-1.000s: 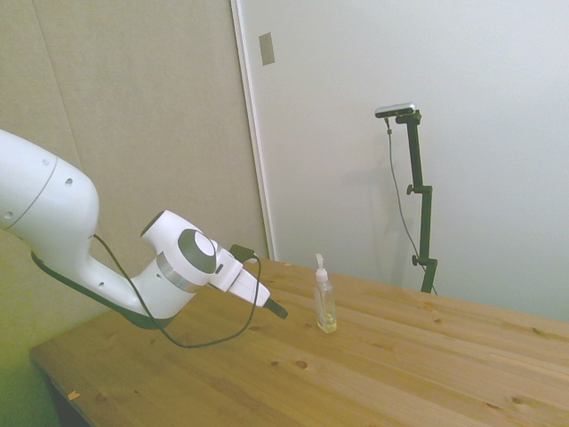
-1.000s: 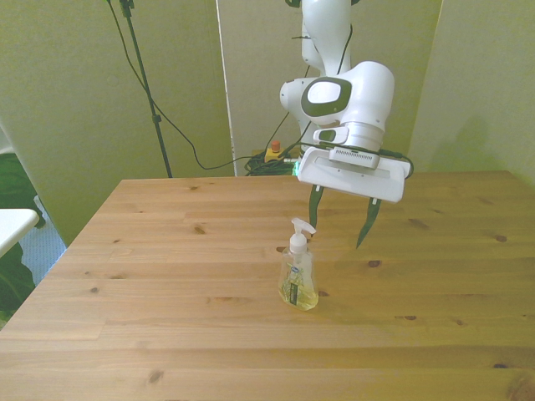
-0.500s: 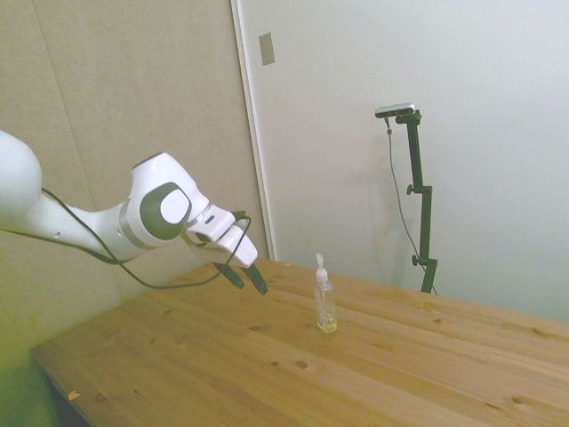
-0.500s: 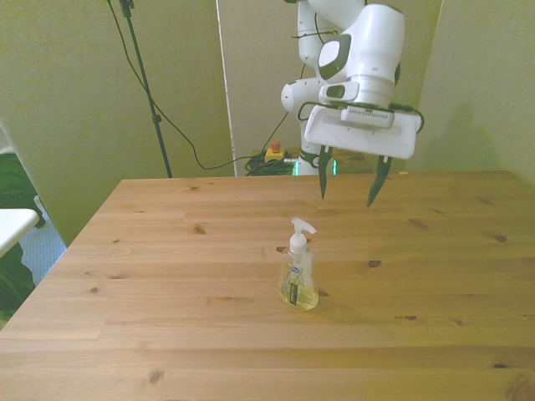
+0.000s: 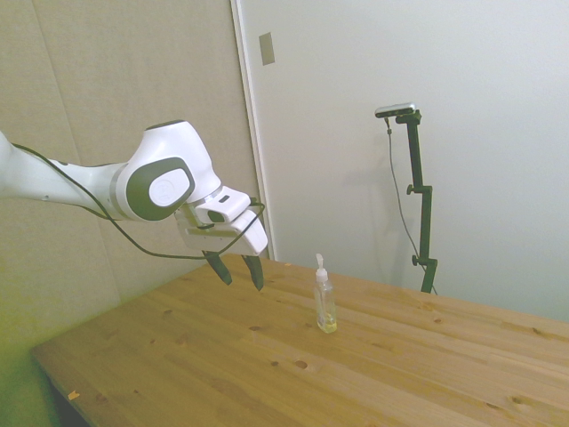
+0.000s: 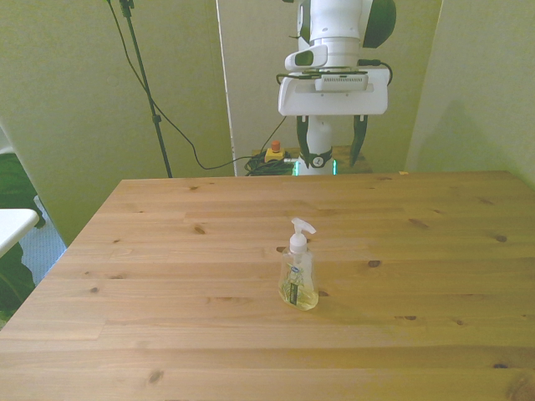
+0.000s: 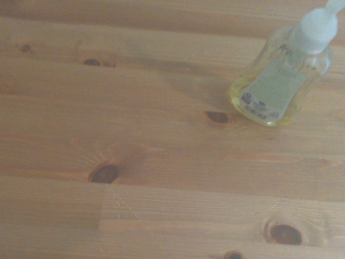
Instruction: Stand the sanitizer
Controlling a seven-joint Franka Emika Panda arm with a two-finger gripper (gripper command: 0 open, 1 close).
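The sanitizer (image 6: 298,277), a small clear bottle with yellowish liquid, a white pump top and a white label, stands upright on the wooden table (image 6: 167,284) near its middle. The side view shows the sanitizer (image 5: 325,302) upright too, and the wrist view sees the sanitizer (image 7: 283,78) from above. My gripper (image 6: 333,147) hangs open and empty, high above the table's far edge, well behind the bottle. In the side view the gripper (image 5: 238,270) is apart from the bottle, to its left and a little higher.
Cables and my arm's base with green lights (image 6: 316,165) are behind the table's far edge. A white object (image 6: 12,224) pokes in at the front view's left edge.
The gripper has risen and drawn back from behind the bottle toward the table's far edge, staying open. The sanitizer has stayed upright in the same spot.
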